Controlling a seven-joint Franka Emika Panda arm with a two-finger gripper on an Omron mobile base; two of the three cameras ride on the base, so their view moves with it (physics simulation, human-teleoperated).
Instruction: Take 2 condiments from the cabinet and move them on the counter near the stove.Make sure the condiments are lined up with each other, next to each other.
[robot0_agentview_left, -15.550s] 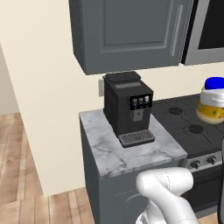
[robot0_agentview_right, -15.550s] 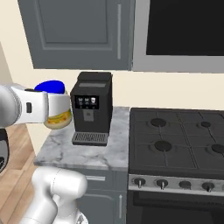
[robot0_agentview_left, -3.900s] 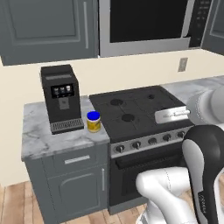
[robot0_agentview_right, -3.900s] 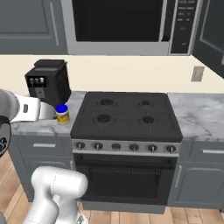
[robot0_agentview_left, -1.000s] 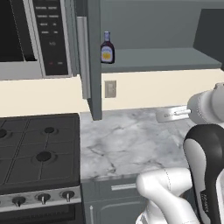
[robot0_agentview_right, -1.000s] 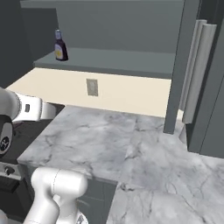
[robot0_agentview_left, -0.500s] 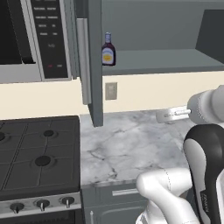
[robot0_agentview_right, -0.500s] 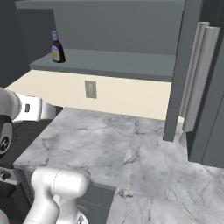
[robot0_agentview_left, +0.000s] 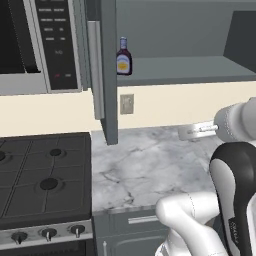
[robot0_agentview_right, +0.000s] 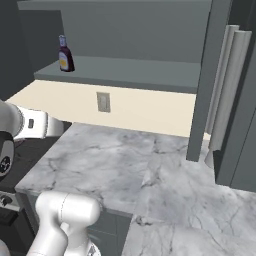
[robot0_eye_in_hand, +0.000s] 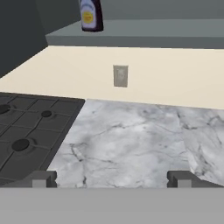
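One condiment, a dark brown bottle (robot0_agentview_left: 124, 56) with a yellow label, stands upright at the left end of the open cabinet's grey shelf (robot0_agentview_left: 185, 70). The bottle (robot0_agentview_right: 64, 54) and the shelf (robot0_agentview_right: 130, 71) also show from the right. In the hand view the bottle (robot0_eye_in_hand: 91, 13) is at the top edge. My gripper (robot0_agentview_left: 183, 133) hovers over the wide marble countertop, well below and right of the bottle. My gripper (robot0_eye_in_hand: 111, 179) is open, with nothing between its fingertips (robot0_eye_in_hand: 42, 178). The stove (robot0_agentview_left: 45, 172) lies to the left. The counter is in view.
The cabinet door (robot0_agentview_left: 106, 75) stands open between the microwave (robot0_agentview_left: 40, 45) and the shelf, its silver handle (robot0_agentview_left: 97, 77) facing me. A second open door (robot0_agentview_right: 207, 80) with handle (robot0_agentview_right: 227, 90) hangs at the right. A wall outlet (robot0_eye_in_hand: 120, 75) sits below the shelf. Wide marble countertop (robot0_agentview_left: 150, 165) spreads beneath.
The camera has travelled right from the stove to the open cabinet, and shifted only slightly over the last second. The jaws stay wide apart. The bottle has not moved.
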